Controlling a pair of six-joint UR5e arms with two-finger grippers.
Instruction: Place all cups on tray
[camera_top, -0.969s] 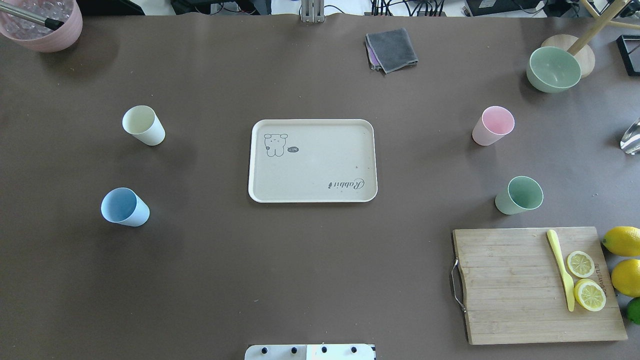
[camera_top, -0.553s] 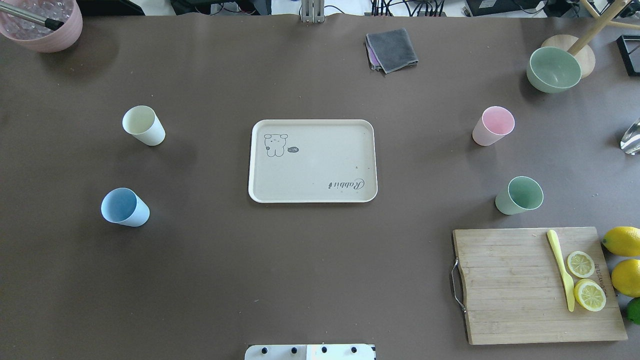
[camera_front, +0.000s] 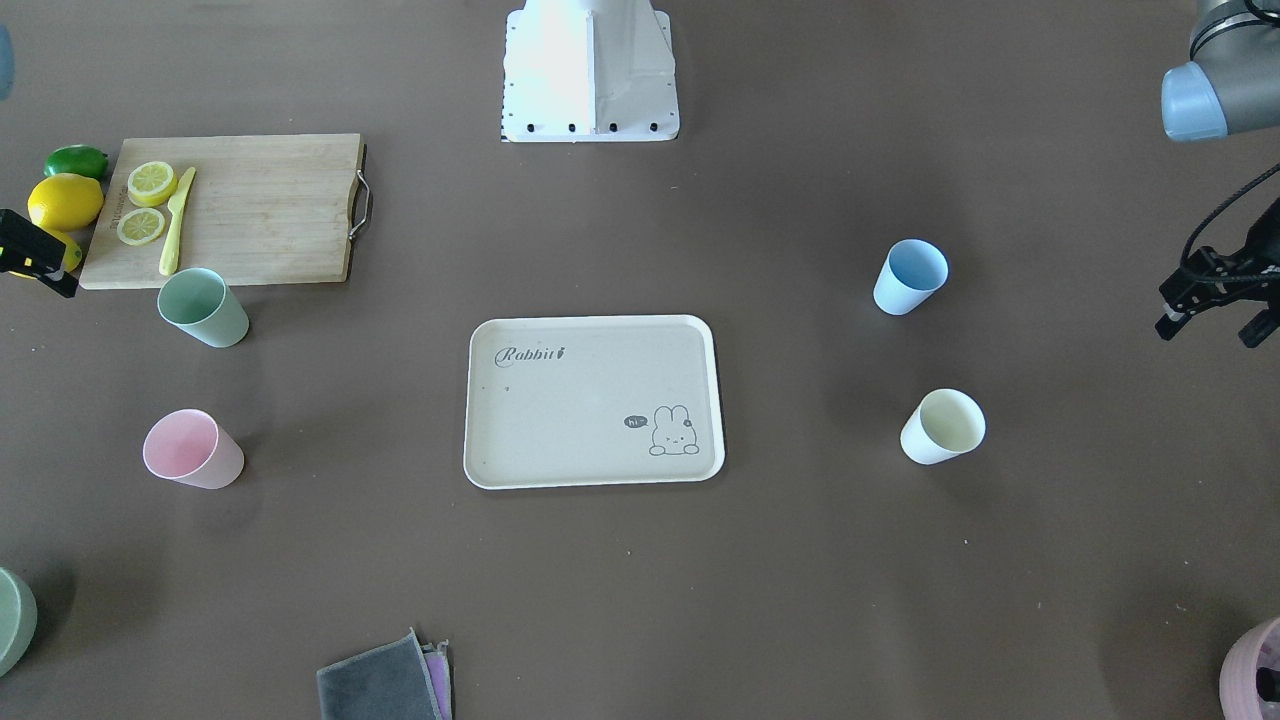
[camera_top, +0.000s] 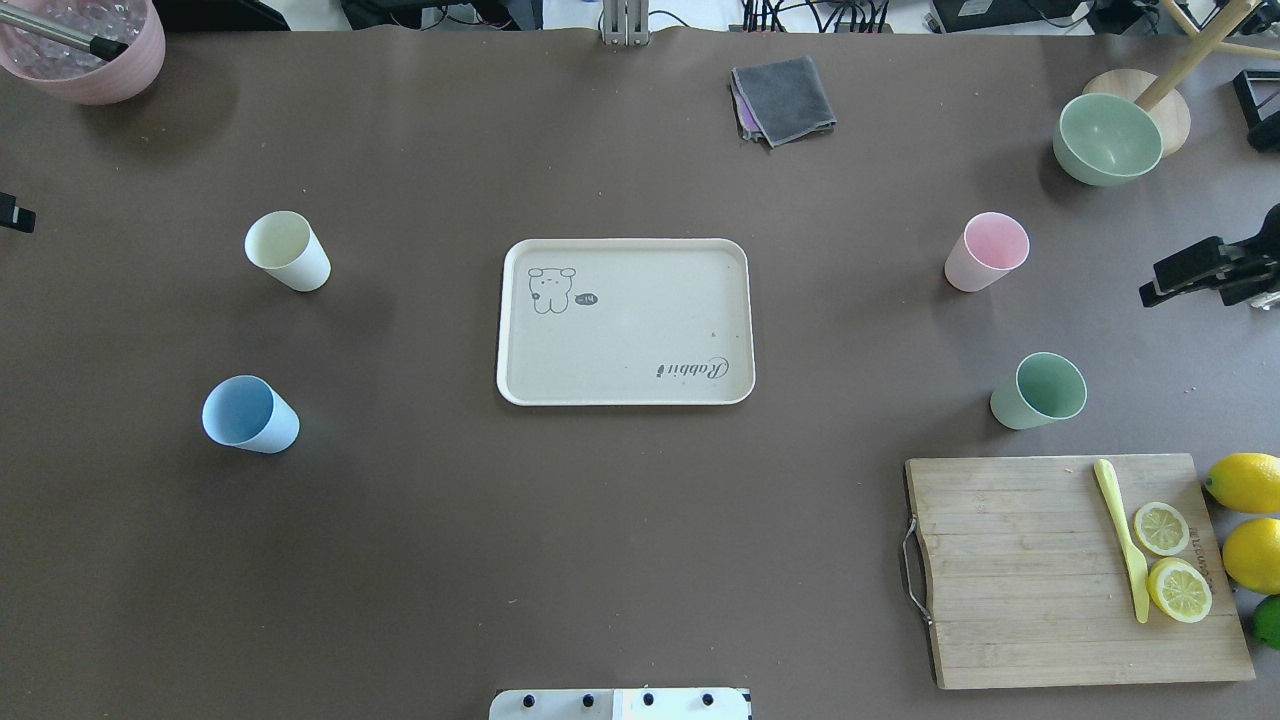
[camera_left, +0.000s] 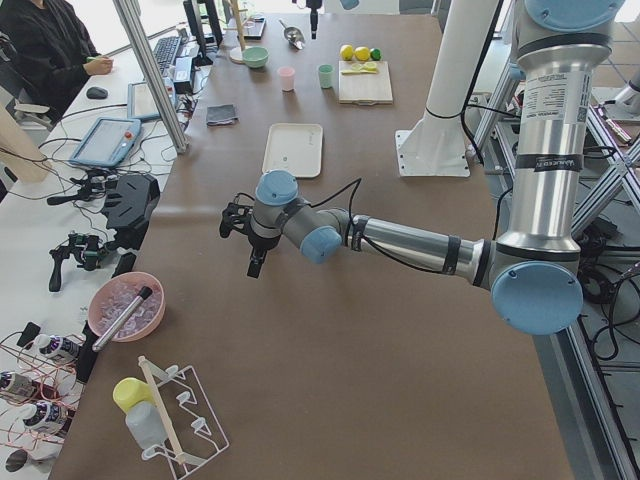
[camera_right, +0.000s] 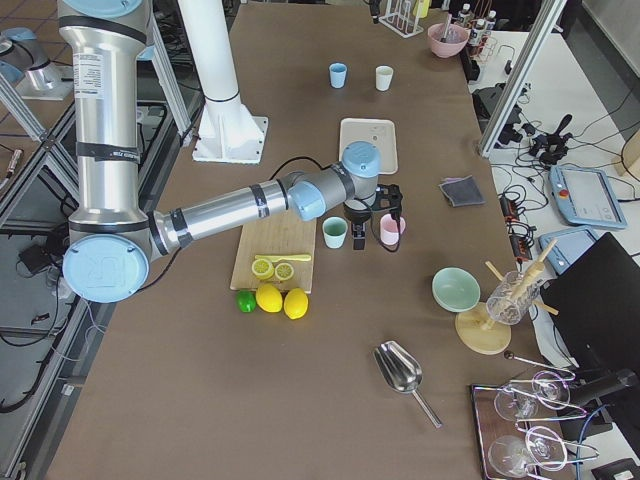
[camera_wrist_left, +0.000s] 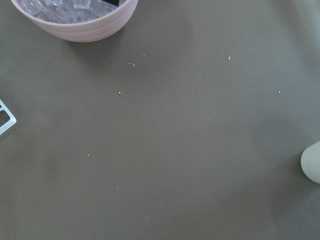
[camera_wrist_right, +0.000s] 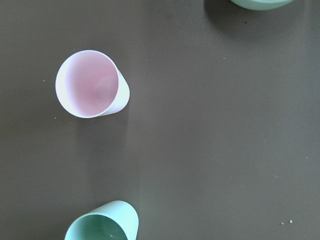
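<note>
The beige tray (camera_top: 640, 330) lies empty at the table's middle. The cream-white cup (camera_top: 287, 250) and light blue cup (camera_top: 249, 414) stand left of it. The pink cup (camera_top: 986, 251) and sage green cup (camera_top: 1039, 390) stand right of it. All four stand upright on the table. My right gripper (camera_top: 1190, 272) comes in at the right edge, open and empty, to the right of the pink cup (camera_wrist_right: 90, 84). My left gripper (camera_front: 1210, 332) is open and empty, well out beyond the cream-white cup (camera_front: 942, 427). Only its tip (camera_top: 15, 215) shows overhead.
A wooden cutting board (camera_top: 1010, 570) with lemon slices and a yellow knife lies at the front right, with whole lemons (camera_top: 1245, 482) beside it. A green bowl (camera_top: 1106, 138), a grey cloth (camera_top: 783, 98) and a pink bowl (camera_top: 85, 50) stand along the back.
Both grippers have come into the overhead view, the right at the right edge and the left at the left edge. The cups and tray have not moved.
</note>
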